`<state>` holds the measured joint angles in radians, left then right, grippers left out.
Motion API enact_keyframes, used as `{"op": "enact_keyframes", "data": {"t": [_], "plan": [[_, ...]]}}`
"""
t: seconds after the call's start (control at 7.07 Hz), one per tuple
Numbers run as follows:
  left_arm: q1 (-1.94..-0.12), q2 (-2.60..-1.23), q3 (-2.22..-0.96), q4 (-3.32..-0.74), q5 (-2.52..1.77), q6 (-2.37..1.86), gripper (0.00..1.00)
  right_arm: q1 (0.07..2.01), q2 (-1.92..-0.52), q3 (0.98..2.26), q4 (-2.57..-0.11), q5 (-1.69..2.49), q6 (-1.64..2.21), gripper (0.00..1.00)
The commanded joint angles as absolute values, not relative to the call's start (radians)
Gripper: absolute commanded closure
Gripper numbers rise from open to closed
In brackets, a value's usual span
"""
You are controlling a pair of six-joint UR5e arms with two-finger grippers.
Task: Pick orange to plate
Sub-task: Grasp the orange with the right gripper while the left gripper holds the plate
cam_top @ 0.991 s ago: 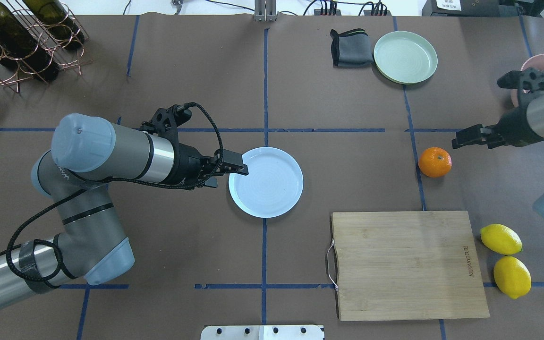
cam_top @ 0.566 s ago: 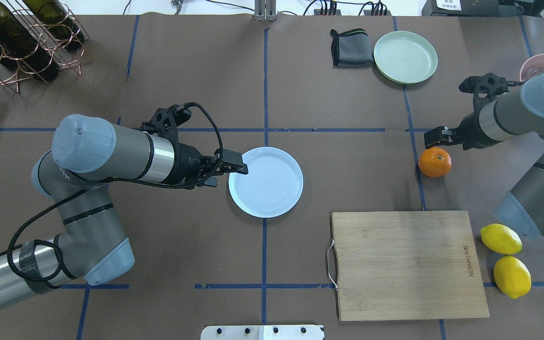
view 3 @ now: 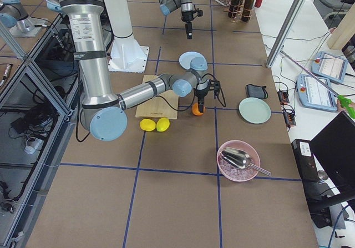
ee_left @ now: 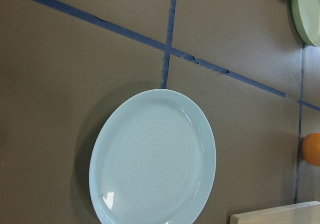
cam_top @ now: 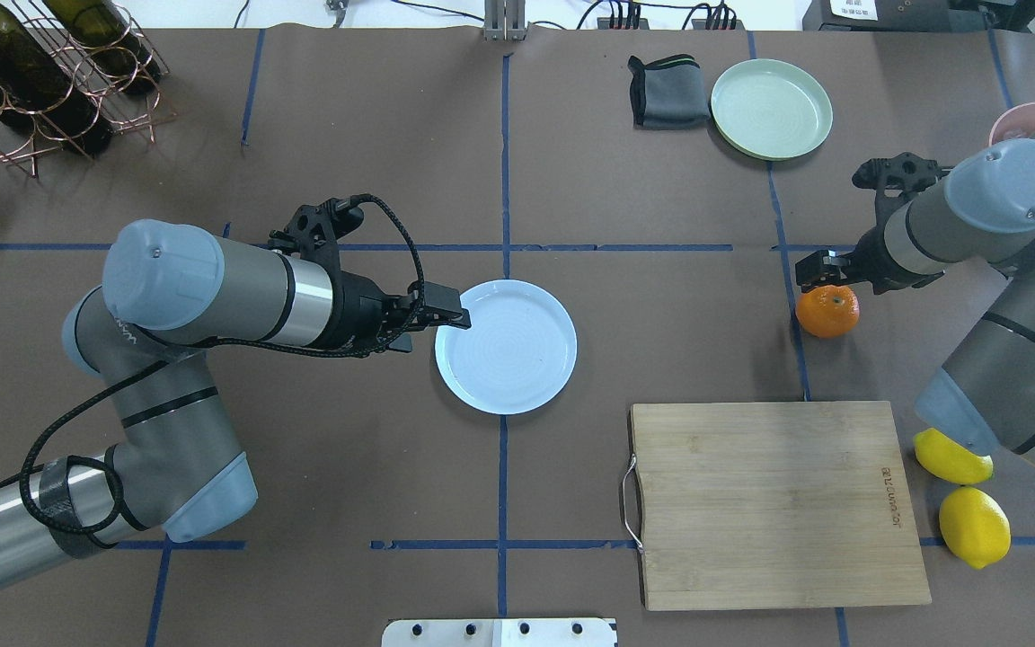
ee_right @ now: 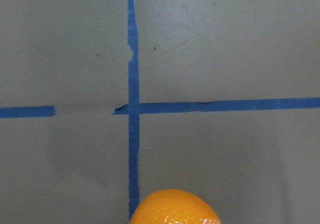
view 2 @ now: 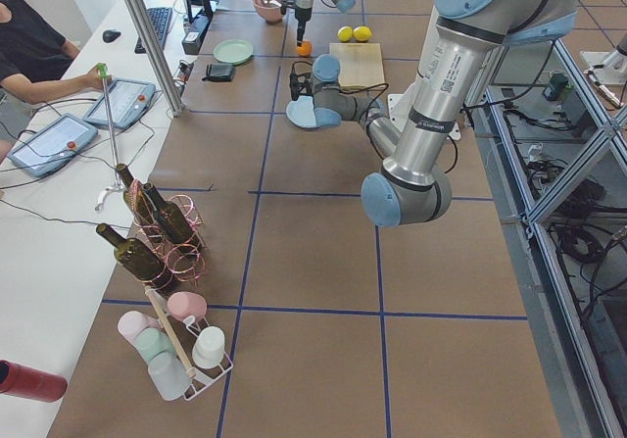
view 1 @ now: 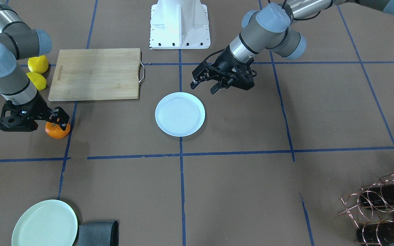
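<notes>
Right gripper [cam_top: 816, 274] hovers just over the orange [cam_top: 829, 313] to the right of the table's middle, fingers apparently spread, though that's hard to confirm. Close off-centre and that round fruit squirts away.

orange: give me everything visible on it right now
The orange is small, round, bright, with dimpled peel and a dark stem dimple facing up. It sits whole on the brown table, beside a blue tape line, apart from the plate. The right gripper hangs just over it; contact cannot be told.
</notes>
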<state>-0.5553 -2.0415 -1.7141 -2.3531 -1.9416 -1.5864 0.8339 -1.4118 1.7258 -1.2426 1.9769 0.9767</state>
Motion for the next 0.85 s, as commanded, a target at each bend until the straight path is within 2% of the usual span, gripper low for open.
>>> {"op": "enact_keyframes", "data": {"t": [0.0,0.42,0.57,0.71], "plan": [[-0.555,-2.042,-1.713,-2.353,-1.933,-1.586,0.08,0.809,-1.411,1.709,-1.241,1.976,0.977,0.00],[-0.554,-2.045,-1.715,-2.353,-1.933,-1.591,0.08,0.795,-1.382,1.644,-1.239,1.954,0.979,0.00],[-0.555,-2.045,-1.717,-2.353,-1.933,-1.591,0.08,0.790,-1.371,1.643,-1.241,1.954,0.995,0.23],[-0.555,-2.045,-1.715,-2.353,-1.933,-1.592,0.08,0.790,-1.361,1.643,-1.243,1.957,1.040,0.79]]}}
